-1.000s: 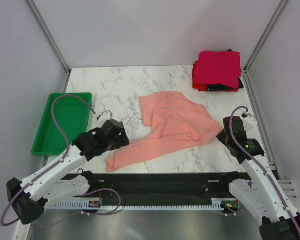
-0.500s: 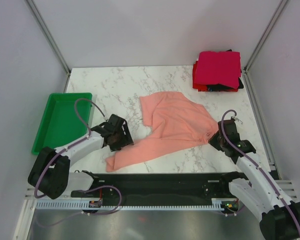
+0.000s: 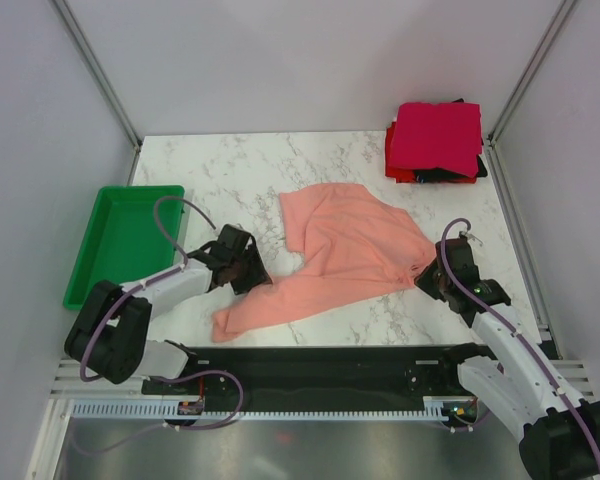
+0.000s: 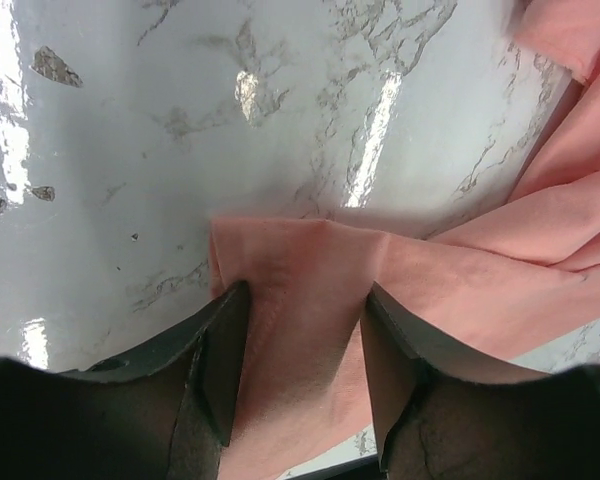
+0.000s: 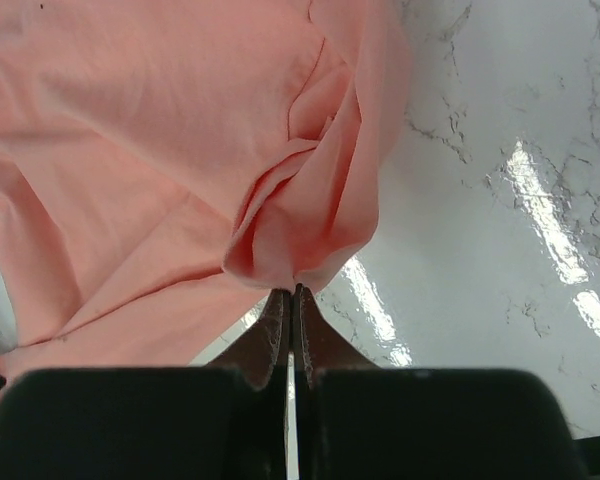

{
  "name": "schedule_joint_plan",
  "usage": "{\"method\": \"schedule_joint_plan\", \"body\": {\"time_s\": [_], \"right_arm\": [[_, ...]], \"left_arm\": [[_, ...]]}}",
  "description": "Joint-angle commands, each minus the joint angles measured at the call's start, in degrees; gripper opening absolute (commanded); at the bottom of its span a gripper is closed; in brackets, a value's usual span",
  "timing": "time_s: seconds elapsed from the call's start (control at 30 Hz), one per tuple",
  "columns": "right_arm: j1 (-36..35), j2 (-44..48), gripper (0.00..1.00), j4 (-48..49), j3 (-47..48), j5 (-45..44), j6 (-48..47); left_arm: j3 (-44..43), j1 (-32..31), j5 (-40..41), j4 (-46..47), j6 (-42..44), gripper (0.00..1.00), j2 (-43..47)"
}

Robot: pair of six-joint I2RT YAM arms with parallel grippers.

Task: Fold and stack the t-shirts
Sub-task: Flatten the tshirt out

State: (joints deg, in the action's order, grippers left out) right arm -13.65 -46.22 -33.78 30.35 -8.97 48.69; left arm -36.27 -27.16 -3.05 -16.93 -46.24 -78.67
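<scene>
A green plastic tray (image 3: 120, 250) sits on the white marble tabletop (image 3: 240, 170), near the left pincer (image 3: 256, 281) on its outer side, well apart from the right pincer (image 3: 421, 275).

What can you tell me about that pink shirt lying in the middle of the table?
The salmon-pink t-shirt is plain, soft cloth, unfolded and rumpled, spread slantwise across the marble table, a narrow end trailing toward the near left. The right gripper is shut, pinching a bunched fold at its right edge; the left gripper straddles the narrow end with its jaws apart.
</scene>
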Motion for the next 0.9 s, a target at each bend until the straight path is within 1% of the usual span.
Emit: {"method": "schedule_joint_plan", "body": {"time_s": [0.0, 0.1, 0.2, 0.3, 0.43, 0.5, 0.57, 0.6, 0.63, 0.7, 0.8, 0.87], "right_arm": [[0.1, 0.9, 0.0, 1.1, -0.1, 1.1, -1.0], [0.2, 1.2, 0.0, 0.5, 0.3, 1.4, -1.2], [0.2, 1.3, 0.0, 0.1, 0.4, 1.6, -1.6], [0.2, 1.0, 0.0, 0.2, 0.4, 1.7, -1.6], [0.2, 0.8, 0.0, 0.2, 0.4, 1.8, -1.6], [0.1, 0.5, 0.0, 0.2, 0.3, 1.8, -1.8], [0.2, 0.4, 0.0, 0.3, 0.2, 1.7, -1.8], [0.2, 0.5, 0.0, 0.3, 0.2, 1.8, -1.8], [0.2, 0.5, 0.0, 0.3, 0.1, 2.0, -1.8], [0.2, 0.6, 0.0, 0.3, -0.1, 2.2, -1.8], [0.2, 0.8, 0.0, 0.3, -0.5, 2.2, -1.8], [0.2, 0.7, 0.0, 0.4, -0.6, 2.2, -1.9]], "left_arm": [[-1.3, 0.5, 0.8, 1.0, 1.9, 0.56, -1.7], [-4.8, 0.5, 2.8, -2.0, 3.9, 0.62, -1.4], [-8.8, 0.5, 5.9, -4.3, 6.1, 0.62, 0.2], [-10.6, 0.5, 6.6, -5.6, 6.8, 0.58, 0.8], [-10.8, 0.5, 5.2, -6.1, 7.1, 0.47, 1.4], [-10.2, 0.5, 5.6, -6.2, 6.9, 0.47, 1.7], [-9.3, 0.5, 7.0, -7.8, 6.5, 0.57, 1.6], [-9.0, 0.5, 9.4, -8.7, 5.6, 0.64, 1.6], [-8.6, 0.6, 10.2, -10.0, 5.4, 0.73, 1.6], [-7.5, 1.5, 11.1, -10.5, 4.6, 0.75, 1.5], [-6.3, 4.0, 10.4, -10.5, 4.1, 0.73, 0.4], [-6.3, 4.9, 9.6, -10.0, 4.3, 0.69, -1.2]]}}
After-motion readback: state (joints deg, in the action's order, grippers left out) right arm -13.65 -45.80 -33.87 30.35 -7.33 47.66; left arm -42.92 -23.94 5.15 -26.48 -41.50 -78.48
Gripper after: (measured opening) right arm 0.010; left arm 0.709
